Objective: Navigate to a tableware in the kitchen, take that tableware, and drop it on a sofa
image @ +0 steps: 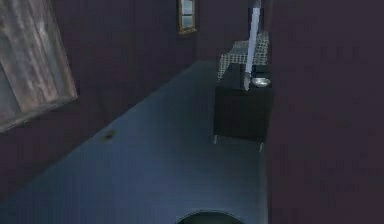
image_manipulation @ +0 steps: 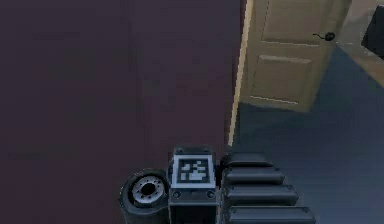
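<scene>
— How did the tableware look?
— A small grey bowl-shaped thing on a dark cabinet, at the forward view's upper right.
— Writing? The arm?
— I couldn't read the black marks on the arm's white square. The gripper sat low, its far end unclear. I couldn't tell whether it held anything.

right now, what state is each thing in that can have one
door, open, swung away from its frame
dark cabinet, standing upright by the wall
bowl-like dish, upright on top of the dark cabinet
checked chair, upright, behind the dark cabinet
gripper, low at the arm side view's bottom edge; cannot tell whether it holds anything
</scene>
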